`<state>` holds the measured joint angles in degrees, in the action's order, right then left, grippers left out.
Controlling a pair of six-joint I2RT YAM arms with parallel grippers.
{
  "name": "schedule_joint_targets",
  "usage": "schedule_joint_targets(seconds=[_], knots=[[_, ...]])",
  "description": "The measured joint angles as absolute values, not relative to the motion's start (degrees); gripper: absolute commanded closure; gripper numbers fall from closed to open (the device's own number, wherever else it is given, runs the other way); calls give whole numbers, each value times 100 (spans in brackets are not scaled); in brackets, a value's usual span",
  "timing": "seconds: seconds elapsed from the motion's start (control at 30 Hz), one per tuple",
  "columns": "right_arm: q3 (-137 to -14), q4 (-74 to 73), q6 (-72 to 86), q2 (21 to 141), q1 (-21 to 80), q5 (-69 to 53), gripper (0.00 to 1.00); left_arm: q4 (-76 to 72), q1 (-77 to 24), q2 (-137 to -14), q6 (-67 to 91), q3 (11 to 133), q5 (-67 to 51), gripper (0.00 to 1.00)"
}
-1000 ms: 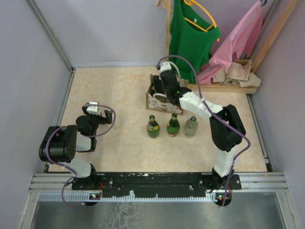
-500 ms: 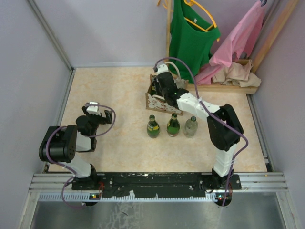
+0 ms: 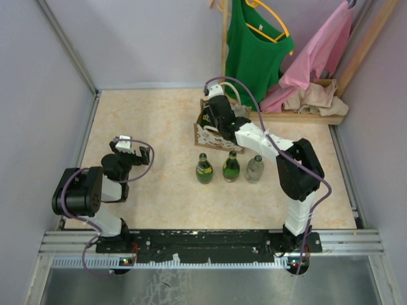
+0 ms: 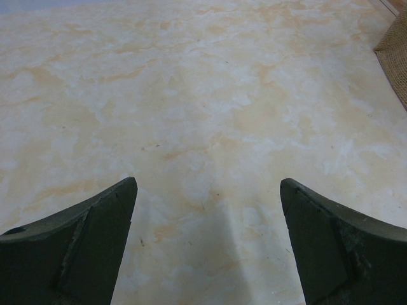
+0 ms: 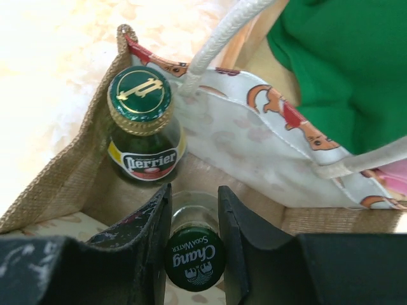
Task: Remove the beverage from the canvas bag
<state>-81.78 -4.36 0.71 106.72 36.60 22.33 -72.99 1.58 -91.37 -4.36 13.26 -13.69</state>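
The soda-water bottle [image 5: 194, 257] stands upright inside the canvas bag [image 5: 60, 190], just beside a second green bottle [image 5: 141, 127] in the corner. We have our right gripper [image 5: 194, 196] clamped on its neck under the cap, a hold that should let us lift it straight up past the handles [image 5: 222, 32]. Our left gripper [image 4: 208, 190] hangs spread apart over the table [image 4: 191, 95], well away from the bag.
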Motion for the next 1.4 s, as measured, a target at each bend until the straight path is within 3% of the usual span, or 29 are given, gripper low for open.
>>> schedule_joint_targets(seconds=[0.27, 0.77, 0.93, 1.13, 1.4], knots=[[-8213, -405, -349, 10191, 3660, 2587, 100, -7299, 158, -9137, -436, 1326, -1369, 0], [-7435, 104, -687, 7048, 4045, 3559, 100, -7297, 158, -9137, -436, 1326, -1369, 0], [-7111, -298, -703, 6219, 4646, 4141, 100, -7299, 158, -9137, -436, 1326, -1369, 0], [-6547, -543, -867, 5457, 6117, 5135, 100, -7299, 158, -9137, -436, 1326, -1369, 0], [-5833, -1391, -368, 5221, 7638, 6224, 100, -7299, 158, -9137, -436, 1326, -1369, 0]])
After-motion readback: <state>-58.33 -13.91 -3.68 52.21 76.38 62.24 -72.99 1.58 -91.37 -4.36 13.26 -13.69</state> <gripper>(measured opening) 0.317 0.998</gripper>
